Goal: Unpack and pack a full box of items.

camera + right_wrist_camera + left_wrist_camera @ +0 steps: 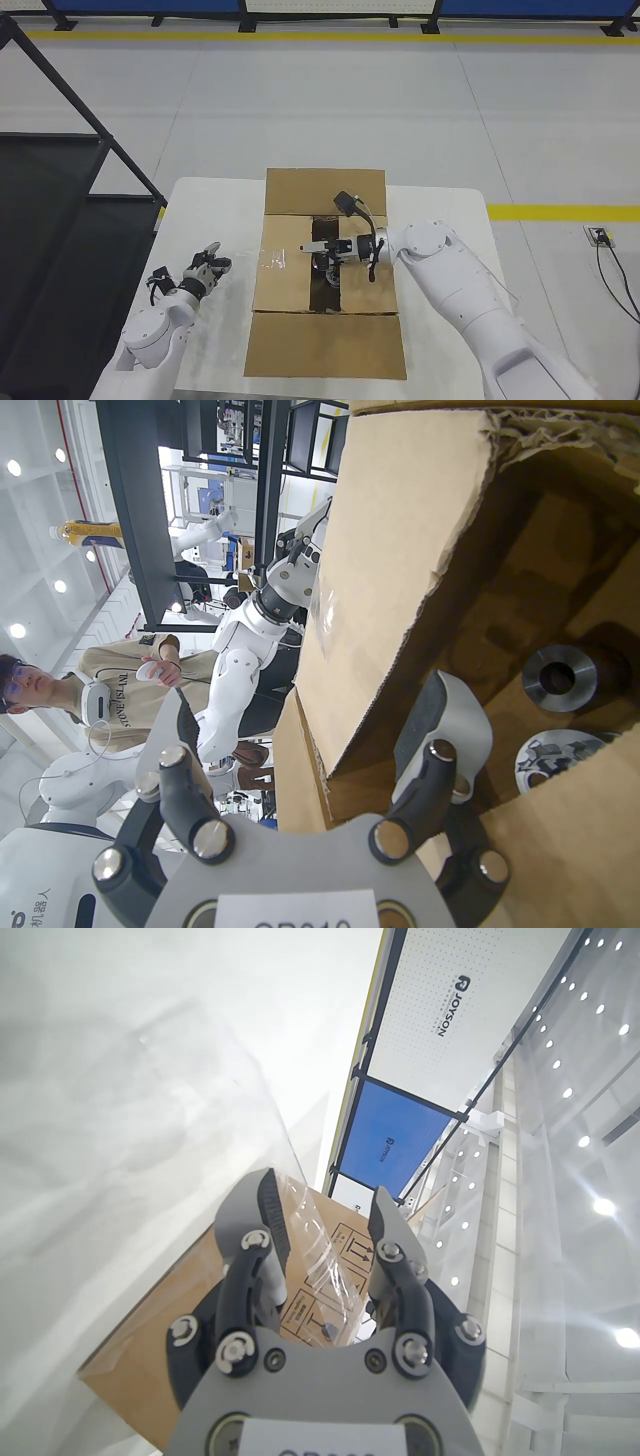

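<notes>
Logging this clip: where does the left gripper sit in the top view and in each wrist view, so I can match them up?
Top view: left gripper over the table, beside the cardboard box, apart from it.
Left wrist view: left gripper close up, open, facing the box's side.
Right wrist view: left gripper farther off, beyond the box's flap.
Shared landmark: the cardboard box.

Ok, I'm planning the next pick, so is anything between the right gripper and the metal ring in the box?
Partly. The open right gripper straddles the edge of a cardboard flap: one finger hangs over the opening, the other on the flap's outer side. From the inner finger to the metal ring nothing visible intervenes.
</notes>
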Available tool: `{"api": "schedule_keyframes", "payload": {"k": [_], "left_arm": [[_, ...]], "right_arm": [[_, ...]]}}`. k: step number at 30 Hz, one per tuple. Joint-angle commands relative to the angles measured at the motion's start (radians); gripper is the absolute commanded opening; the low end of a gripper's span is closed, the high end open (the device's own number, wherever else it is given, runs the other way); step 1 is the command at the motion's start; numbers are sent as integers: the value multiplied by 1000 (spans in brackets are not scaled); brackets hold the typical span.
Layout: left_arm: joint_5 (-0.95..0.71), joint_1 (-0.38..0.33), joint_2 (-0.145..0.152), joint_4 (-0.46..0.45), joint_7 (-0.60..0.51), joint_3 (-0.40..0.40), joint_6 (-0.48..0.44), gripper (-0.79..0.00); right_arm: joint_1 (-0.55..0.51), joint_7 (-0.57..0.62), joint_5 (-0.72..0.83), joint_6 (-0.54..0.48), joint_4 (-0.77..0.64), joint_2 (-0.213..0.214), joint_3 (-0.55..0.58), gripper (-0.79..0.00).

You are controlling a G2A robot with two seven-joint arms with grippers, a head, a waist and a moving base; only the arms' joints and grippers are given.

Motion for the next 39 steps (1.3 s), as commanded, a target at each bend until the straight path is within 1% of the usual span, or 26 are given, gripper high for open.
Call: {"api": "schedule_keyframes", "payload": {"k": [1, 3, 9, 14, 20, 28, 29, 30, 31, 32, 34, 35, 37, 39], "left_arm": [[-3, -4, -1, 4, 2, -1, 4, -453], [0, -6, -1, 6, 3, -2, 5, -499], [14, -5, -2, 0, 10, -6, -1, -542], [29, 7, -3, -16, 19, -11, -12, -557], [29, 18, -4, -29, 23, -19, -19, -557], [15, 38, -6, -53, 22, -34, -31, -573], [13, 42, -6, -58, 22, -35, -33, -576], [10, 46, -6, -62, 21, -37, -35, -579], [11, 50, -7, -66, 22, -39, -37, -588], [11, 54, -7, -70, 22, -40, -39, -594], [7, 61, -7, -77, 25, -43, -42, -597], [5, 65, -8, -81, 26, -44, -45, -597], [1, 73, -8, -90, 27, -48, -50, -600], [1, 81, -9, -98, 28, -52, -52, -603]], "right_arm": [[2, 0, 0, -1, 1, -1, 1, 0], [3, 0, 0, -2, 3, -2, 2, 0], [7, 2, -1, -3, 10, -4, 4, 0], [8, 3, 1, -4, 19, -8, 4, 0], [15, -3, -8, 1, 36, -13, 0, 0], [24, -63, -57, 19, 53, -25, -19, 0], [24, -68, -61, 21, 53, -26, -21, -34], [24, -69, -62, 21, 54, -28, -22, -163], [25, -73, -66, 22, 57, -30, -24, -336], [26, -79, -71, 25, 59, -31, -25, -431], [27, -80, -73, 26, 62, -34, -28, -523], [28, -83, -75, 26, 64, -36, -29, -610], [29, -89, -80, 26, 66, -39, -32, -717], [31, -94, -86, 25, 69, -43, -35, -785]]}}
